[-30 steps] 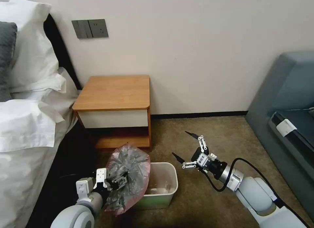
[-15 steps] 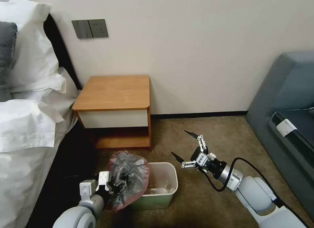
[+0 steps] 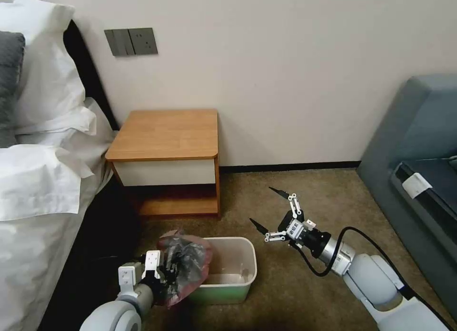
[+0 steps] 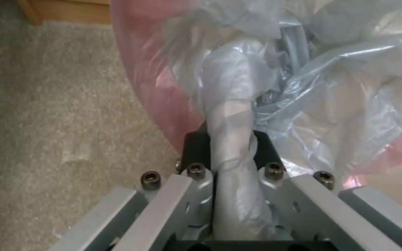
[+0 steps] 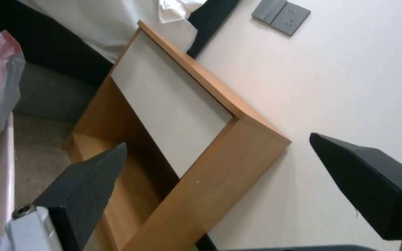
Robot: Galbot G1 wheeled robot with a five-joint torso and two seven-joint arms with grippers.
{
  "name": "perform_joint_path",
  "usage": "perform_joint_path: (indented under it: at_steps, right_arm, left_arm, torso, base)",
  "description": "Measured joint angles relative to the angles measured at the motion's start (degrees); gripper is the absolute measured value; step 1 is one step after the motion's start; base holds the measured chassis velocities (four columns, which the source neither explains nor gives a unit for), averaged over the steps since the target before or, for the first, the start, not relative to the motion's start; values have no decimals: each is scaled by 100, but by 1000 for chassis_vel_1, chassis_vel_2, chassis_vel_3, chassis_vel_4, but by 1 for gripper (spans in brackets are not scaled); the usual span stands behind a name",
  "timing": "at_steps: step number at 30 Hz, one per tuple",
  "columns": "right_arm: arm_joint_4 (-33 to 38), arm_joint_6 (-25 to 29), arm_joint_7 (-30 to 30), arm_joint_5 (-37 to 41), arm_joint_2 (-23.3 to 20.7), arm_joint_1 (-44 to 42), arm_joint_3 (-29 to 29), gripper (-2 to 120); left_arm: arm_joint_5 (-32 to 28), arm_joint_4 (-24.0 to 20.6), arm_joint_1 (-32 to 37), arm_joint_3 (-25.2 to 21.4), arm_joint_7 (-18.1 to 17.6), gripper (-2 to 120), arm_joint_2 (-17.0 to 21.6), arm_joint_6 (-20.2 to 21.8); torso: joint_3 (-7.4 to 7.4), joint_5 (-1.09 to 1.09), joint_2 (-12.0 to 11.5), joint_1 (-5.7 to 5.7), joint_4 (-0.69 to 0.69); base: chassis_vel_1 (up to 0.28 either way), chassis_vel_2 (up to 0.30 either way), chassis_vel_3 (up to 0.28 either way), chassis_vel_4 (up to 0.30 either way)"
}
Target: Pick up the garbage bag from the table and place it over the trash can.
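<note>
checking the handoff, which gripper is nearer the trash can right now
Left. The left gripper, shut on the garbage bag, is at the trash can's left rim. The right gripper hangs open above the carpet, off the can's right side.

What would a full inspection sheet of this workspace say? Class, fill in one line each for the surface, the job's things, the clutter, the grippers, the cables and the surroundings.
Surface: the table top is bare; brown carpet floor.
Job's things: the garbage bag, bunched, hangs at the left end of the trash can, not spread over its rim; the can stands on the carpet in front of the table.
Clutter: nothing seen.
Grippers: left gripper is shut on a twisted fold of the bag; right gripper is open, held in the air to the right of the can.
Cables: a black cable loops along the right arm.
Surroundings: bed at left, grey sofa at right, wall sockets above.
</note>
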Motion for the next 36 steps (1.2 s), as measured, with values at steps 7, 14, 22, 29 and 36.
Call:
perform_joint_path:
  at_steps: [7,14,22,29,36]
  right_arm:
    - [0,-11,5,4,-9,32,-14,100]
    - [185,-279,247,555,-30,30,-266,100]
    - [896,-1356,706,2383,-59,203,-1020,100]
    - [1042,-1750,768,2966,-84,680,-1583,100]
    - [815,-1959,646,3042,-217,1558,-2460,100]
  left_arm:
    - [3,-72,-17,-16,-86,7,-42,0]
    - [-32,-252,2,-38,-255,7,-136,-39]
    - [-65,-626,-27,-74,-210,7,-170,-1042]
    - [-27,-610,-72,-147,-202,7,-175,-1657]
    - [130,-588,-63,-119,-163,7,-244,-1974]
  torso:
    - [0,0,0,0,0]
    - [0,0,0,0,0]
    - [0,0,0,0,0]
    - [0,0,0,0,1]
    - [0,0,0,0,1]
  base:
    - [0,0,0,0]
    - [0,0,0,0]
    - [0,0,0,0]
    - [0,0,0,0]
    - [0,0,0,0]
